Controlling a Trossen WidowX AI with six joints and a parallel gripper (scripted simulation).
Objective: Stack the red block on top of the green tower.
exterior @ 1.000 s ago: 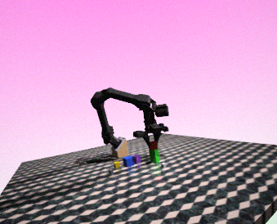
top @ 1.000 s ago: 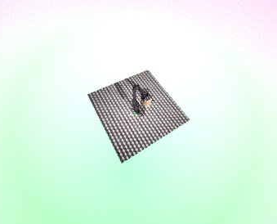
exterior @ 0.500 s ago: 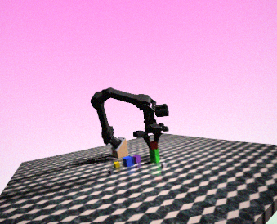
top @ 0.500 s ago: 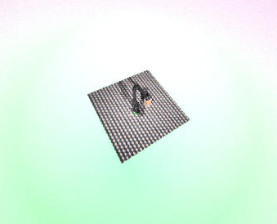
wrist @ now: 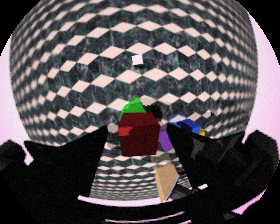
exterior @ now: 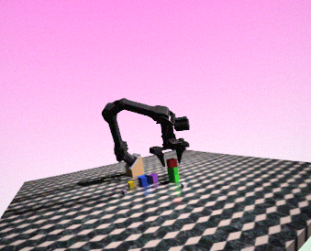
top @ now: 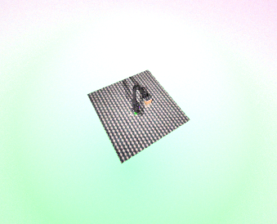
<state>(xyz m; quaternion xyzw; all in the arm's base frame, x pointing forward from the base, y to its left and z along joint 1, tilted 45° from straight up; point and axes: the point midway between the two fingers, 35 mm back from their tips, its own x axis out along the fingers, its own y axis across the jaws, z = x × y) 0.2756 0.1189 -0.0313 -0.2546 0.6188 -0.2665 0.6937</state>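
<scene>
Resting unsupported on the green tower (exterior: 173,175), red block (exterior: 172,163) squarely seated, gripper (exterior: 171,157) hovering just above with jaws spread wide apart, clear of contact to avoid toppling.

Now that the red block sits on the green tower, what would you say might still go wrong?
1. The open end effector hangs just above the red block, fingers either side; a sideways retreat could clip it and topple the green tower.
2. In the wrist view the red block looks slightly offset from the green beneath, so it may be poorly centred.
</scene>
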